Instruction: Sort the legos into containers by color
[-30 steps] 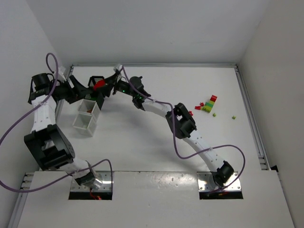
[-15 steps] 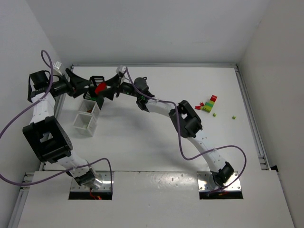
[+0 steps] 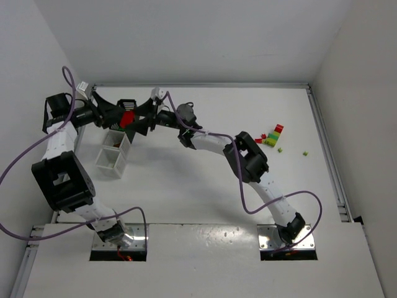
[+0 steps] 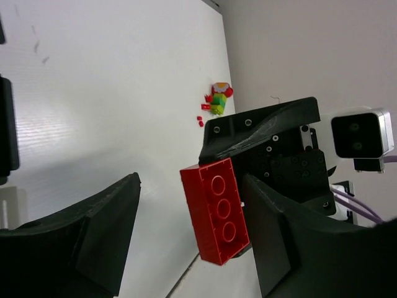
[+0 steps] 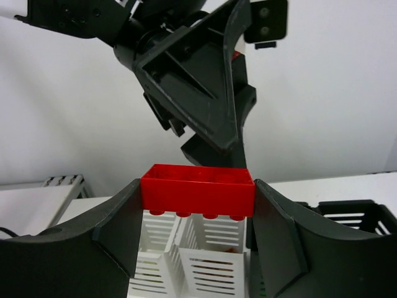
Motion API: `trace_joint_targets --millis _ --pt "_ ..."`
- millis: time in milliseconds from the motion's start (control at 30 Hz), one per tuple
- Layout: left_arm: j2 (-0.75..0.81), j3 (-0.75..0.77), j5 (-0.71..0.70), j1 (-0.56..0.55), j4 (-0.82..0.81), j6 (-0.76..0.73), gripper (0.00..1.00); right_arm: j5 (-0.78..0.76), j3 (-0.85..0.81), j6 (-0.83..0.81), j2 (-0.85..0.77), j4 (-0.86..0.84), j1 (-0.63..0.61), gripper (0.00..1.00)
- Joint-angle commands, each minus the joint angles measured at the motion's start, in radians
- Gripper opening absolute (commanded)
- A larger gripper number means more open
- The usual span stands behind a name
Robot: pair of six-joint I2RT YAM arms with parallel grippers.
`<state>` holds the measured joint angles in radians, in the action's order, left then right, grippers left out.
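One red block (image 5: 198, 192) sits clamped between the fingers of your right gripper (image 5: 197, 186), hanging just above the white bins (image 5: 186, 264) at the upper left of the overhead view. Your left gripper (image 4: 190, 180) faces it with its fingers spread wide and the block between them. You look mid-handover. Next, let the left gripper close on the block, then open the right gripper to hand it over. Small bricks (image 3: 272, 136) lie at the upper right.

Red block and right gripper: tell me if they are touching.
Touching. The right wrist view shows the red block flush against both fingers of the right gripper.
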<state>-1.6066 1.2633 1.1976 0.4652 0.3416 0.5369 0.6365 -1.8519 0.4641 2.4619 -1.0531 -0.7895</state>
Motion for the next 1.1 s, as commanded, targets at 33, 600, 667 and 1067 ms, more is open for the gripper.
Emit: trace_joint_targets --millis 33,600,667,1067 --pt "0.025 -0.033 0.089 -0.028 -0.042 0.005 0.71 0.022 0.005 -0.021 -0.070 -0.091 -0.010 0.00" --pt "0.043 -0.056 0.178 -0.091 -0.139 0.048 0.08 0.022 0.254 -0.080 -0.242 -0.133 -0.001 0.67" --pt "0.043 -0.033 0.165 -0.091 -0.139 0.048 0.07 0.022 0.350 -0.090 -0.312 -0.133 0.009 0.78" --pt "-0.044 0.178 -0.070 -0.082 -0.118 -0.088 0.02 -0.141 0.740 -0.309 -0.705 0.438 0.117 0.91"
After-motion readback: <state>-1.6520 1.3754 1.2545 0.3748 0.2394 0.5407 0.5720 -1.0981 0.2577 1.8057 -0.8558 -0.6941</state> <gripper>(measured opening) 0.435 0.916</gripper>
